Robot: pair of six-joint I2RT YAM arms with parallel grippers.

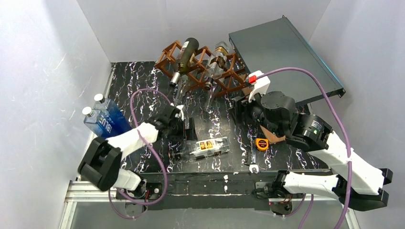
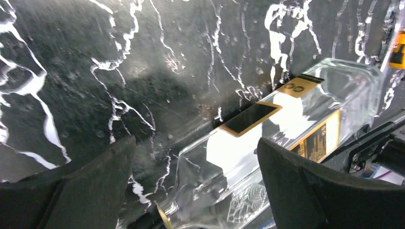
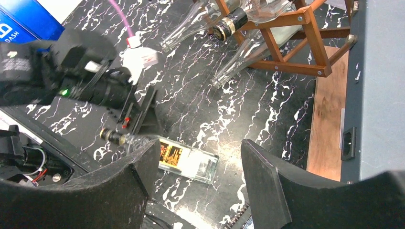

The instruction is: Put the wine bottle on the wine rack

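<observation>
Left pincer (image 2: pixel 196 145) gaped wide, right pincer (image 3: pixel 199 145) half open, both empty; I saw one clear square glass wine bottle (image 1: pixel 208 146) lying flat.

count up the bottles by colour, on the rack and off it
clear bottles: 4
blue bottles: 2
dark green bottle: 1
total: 7

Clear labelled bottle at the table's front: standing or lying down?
Lying down: the clear bottle rests on its side on the black table.
</observation>
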